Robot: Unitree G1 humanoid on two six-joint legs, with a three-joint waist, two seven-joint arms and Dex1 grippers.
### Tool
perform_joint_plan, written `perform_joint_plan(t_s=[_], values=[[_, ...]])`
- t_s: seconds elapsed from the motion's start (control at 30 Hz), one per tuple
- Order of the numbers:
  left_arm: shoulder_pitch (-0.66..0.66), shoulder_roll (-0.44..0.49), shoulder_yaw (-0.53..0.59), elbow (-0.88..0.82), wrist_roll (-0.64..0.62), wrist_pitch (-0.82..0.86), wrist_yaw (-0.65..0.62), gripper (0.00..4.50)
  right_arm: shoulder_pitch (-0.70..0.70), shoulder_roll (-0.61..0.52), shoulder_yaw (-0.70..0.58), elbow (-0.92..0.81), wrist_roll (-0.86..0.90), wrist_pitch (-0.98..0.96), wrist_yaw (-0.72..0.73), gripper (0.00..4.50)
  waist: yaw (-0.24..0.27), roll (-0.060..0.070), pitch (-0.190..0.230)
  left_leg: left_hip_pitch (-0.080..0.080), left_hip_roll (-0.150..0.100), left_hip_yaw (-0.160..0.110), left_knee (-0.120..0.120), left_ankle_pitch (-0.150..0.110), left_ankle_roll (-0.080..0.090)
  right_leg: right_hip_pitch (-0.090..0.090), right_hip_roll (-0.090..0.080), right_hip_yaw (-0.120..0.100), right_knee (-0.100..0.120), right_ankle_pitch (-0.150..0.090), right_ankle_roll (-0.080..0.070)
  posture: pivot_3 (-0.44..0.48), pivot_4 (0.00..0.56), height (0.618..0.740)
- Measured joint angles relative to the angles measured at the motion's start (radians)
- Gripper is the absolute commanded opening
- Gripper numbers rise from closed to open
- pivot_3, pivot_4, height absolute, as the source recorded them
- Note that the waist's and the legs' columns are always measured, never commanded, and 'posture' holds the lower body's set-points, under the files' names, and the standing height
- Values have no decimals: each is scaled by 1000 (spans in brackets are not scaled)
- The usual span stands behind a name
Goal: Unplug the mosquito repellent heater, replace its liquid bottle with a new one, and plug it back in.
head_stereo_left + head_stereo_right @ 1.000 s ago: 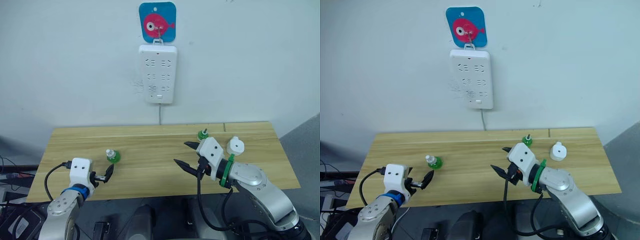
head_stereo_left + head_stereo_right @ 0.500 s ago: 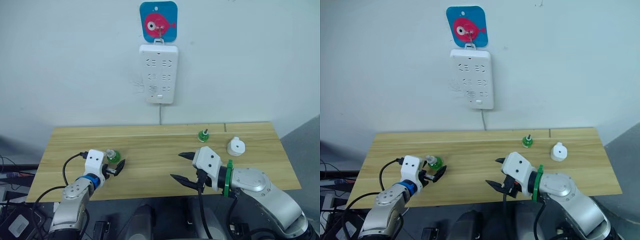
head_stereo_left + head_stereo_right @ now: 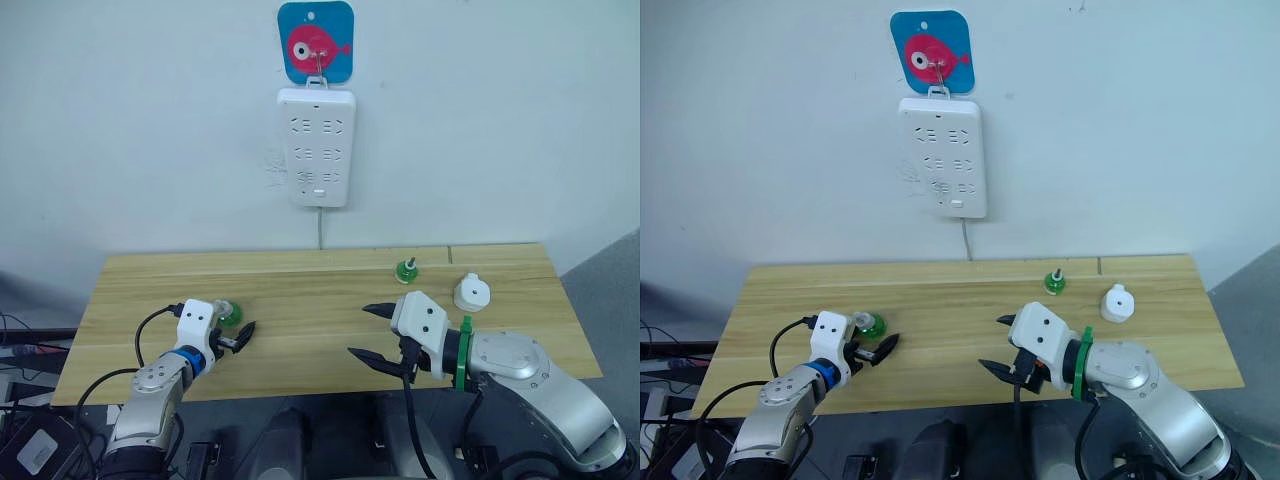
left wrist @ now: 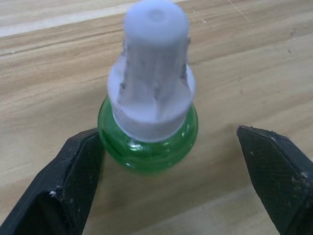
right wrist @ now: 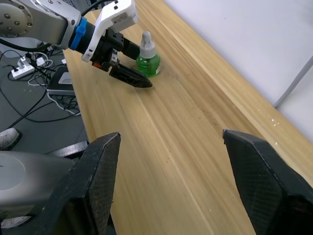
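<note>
Judging from how things lie now, the task is about in its middle. The mosquito repellent heater [image 3: 470, 292] is already unplugged: it sits on the wooden table [image 3: 300, 285] near the far right side, well apart from the white power strip [image 3: 316, 148] that hangs on the wall under a blue hook plate with a pink fish [image 3: 316, 43]. No plug is in the strip.

2 green bottles are on the table. 1 small green bottle [image 3: 406, 269] stands just beside the heater, toward the robot's left of it; I think this is the used one, already taken out, but the pictures cannot confirm it. The other green bottle with a white cap [image 4: 149, 105] stands upright on the left part of the table, and it looks full of green liquid.

The left gripper [image 3: 234, 335] is at this capped bottle. In the left wrist view its 2 black fingers [image 4: 73, 181] are spread, 1 on each side of the bottle body. 1 finger seems to touch the glass or be very close to it, the other is clearly apart, so the bottle is not yet gripped.

The right gripper [image 3: 372, 335] hovers over the middle of the table with its fingers wide apart and holds nothing.

What is left, as I judge: to close on the capped bottle, take off its cap, fit it into the heater, and plug the heater back into the strip.
</note>
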Motion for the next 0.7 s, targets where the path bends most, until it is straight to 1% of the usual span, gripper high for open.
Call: perform_joint_plan(t_s=[0.2, 0.3, 0.47, 0.5, 0.63, 0.7], values=[[-24, -4, 0, 62, 5, -67, 4, 4500, 1, -6, -4, 0, 1, 0, 4, 3453, 1, 0, 0, 0, 0, 0, 0, 0, 0, 0, 0, 0, 0, 0, 0, -71, 276, 730], [-23, -8, 0, 79, 5, -95, 2, 3894, 2, -12, -11, 0, 2, 0, 11, 3482, 2, 0, 0, 0, 0, 0, -1, 0, 0, 0, 0, 0, 0, 0, 0, -54, 270, 730], [-18, -13, 1, 99, 5, -133, 2, 2384, 7, -16, -34, 2, 15, -6, 20, 3482, 5, 0, 0, 0, 0, 0, -1, 0, 0, 0, -1, 0, 0, 0, 0, -45, 270, 730], [-18, -12, 1, 106, 6, -144, 1, 2244, 7, -16, -35, 3, 17, -8, 21, 3482, 6, 0, 0, 0, 0, 0, -1, 0, 0, 0, -1, 0, 0, 0, 0, -42, 264, 730], [-18, -9, 0, 127, 9, -176, -2, 2244, 7, -19, -37, 7, 18, -20, 23, 3482, 6, 0, 0, 0, 0, 0, -1, 0, 0, 0, -1, 0, 0, 0, 0, -44, 262, 730], [-12, 10, -3, 130, 15, -187, -21, 2244, 6, -22, -50, 21, 18, -28, 25, 3482, 6, 0, 0, 0, 0, 0, -1, 0, 0, 0, -1, 0, -1, 0, 0, -49, 257, 730]])
